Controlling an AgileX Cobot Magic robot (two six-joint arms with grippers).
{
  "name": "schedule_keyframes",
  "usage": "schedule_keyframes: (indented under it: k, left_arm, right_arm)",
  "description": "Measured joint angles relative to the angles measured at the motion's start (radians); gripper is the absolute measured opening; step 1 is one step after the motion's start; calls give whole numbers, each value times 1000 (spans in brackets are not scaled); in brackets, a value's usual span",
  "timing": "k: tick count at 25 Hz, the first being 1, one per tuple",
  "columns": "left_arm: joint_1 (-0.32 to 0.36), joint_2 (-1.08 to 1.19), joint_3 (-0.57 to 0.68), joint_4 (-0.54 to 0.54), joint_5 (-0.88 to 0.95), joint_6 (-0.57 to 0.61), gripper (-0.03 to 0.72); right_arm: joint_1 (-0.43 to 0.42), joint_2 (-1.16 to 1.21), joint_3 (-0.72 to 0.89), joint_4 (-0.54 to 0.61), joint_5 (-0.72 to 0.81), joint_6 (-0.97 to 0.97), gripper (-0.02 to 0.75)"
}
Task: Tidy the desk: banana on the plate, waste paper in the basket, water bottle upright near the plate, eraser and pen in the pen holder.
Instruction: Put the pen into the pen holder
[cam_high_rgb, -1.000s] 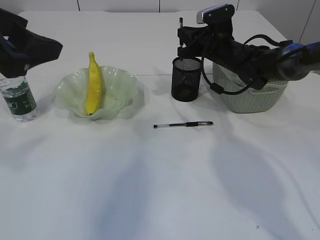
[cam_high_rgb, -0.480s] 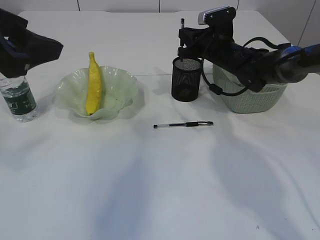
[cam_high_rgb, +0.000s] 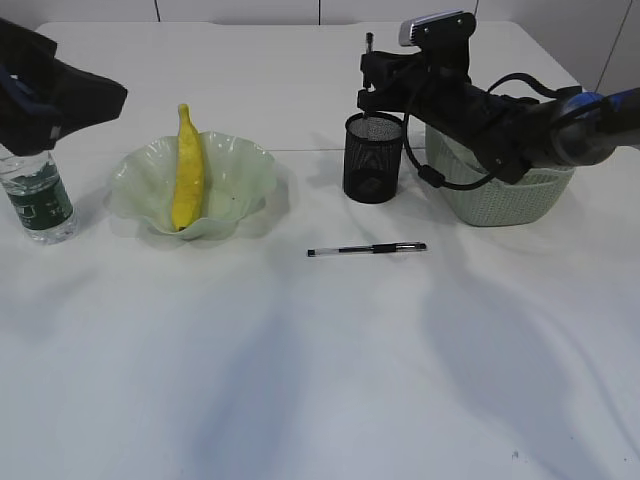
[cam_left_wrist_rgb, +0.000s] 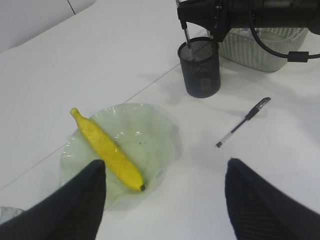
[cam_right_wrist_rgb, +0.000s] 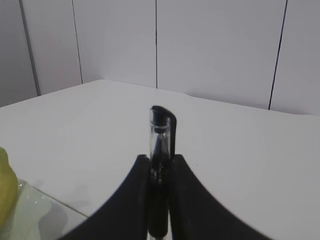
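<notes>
While the banana (cam_high_rgb: 187, 180) already lies on the plate (cam_high_rgb: 250, 165) and the water bottle (cam_high_rgb: 37, 205) stands upright beside it, one pen (cam_high_rgb: 366, 249) lies loose on the bench (cam_high_rgb: 320, 380). Over the pen holder (cam_high_rgb: 372, 160), the right end effector (cam_right_wrist_rgb: 160, 175) pinches a second pen (cam_right_wrist_rgb: 160, 150); the left end effector (cam_left_wrist_rgb: 165, 192) hangs open and empty.

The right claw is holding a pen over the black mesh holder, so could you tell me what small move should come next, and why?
Probably just open. The right claw is shut on an upright pen, and in the left wrist view that pen's lower end sits inside the pen holder mouth, so releasing now should let it drop in. A second pen lies on the desk.
</notes>
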Motion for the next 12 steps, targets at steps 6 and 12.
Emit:
schedule_keyframes:
  k: [6,12]
  left_arm:
    - [0,0,0,0,0,0,528]
    - [0,0,0,-1,0,0,528]
  right_arm:
    - [0,0,0,0,0,0,81]
    - [0,2,0,28,-2,0,110]
